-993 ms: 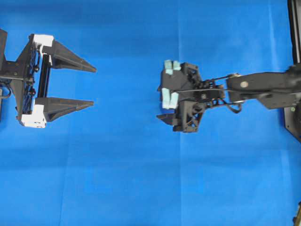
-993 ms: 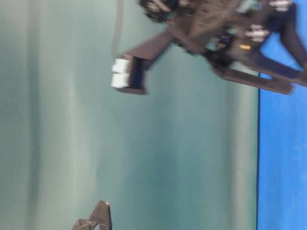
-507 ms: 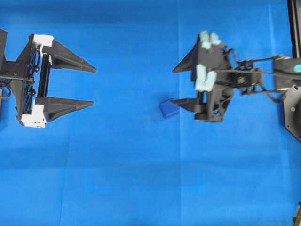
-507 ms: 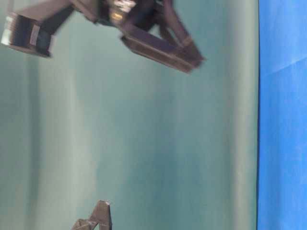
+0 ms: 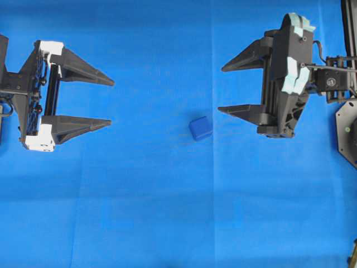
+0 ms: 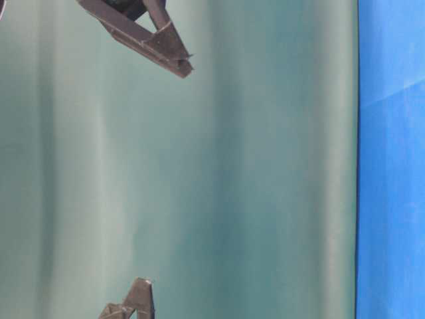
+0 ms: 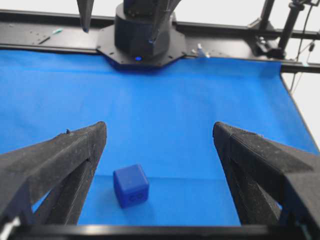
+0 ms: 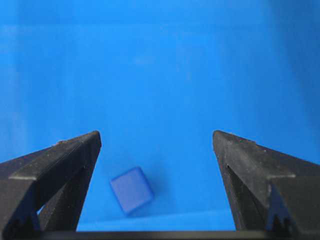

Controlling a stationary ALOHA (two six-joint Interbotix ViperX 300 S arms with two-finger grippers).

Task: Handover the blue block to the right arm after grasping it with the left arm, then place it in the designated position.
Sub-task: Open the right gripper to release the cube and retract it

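Observation:
The blue block (image 5: pixel 200 128) lies alone on the blue cloth near the middle, held by nothing. It shows low and left of centre in the left wrist view as the blue block (image 7: pixel 131 185) and in the right wrist view as the blue block (image 8: pixel 132 190). My left gripper (image 5: pixel 111 102), with white brackets, stands open at the far left, well apart from the block. My right gripper (image 5: pixel 220 89), with teal patches, is open at the upper right, raised off the cloth, its lower fingertip a little up and right of the block. A right finger (image 6: pixel 143 36) crosses the top of the table-level view.
The blue cloth (image 5: pixel 167 212) covers the whole work surface. The right arm's black base (image 7: pixel 142 37) and a black frame rail (image 7: pixel 240 30) stand at the cloth's far edge in the left wrist view. A black base plate (image 5: pixel 347 131) sits at the right border.
My right gripper has drawn back to the right and upward, away from the middle, uncovering the blue block, which stays on the cloth. The left gripper has not moved.

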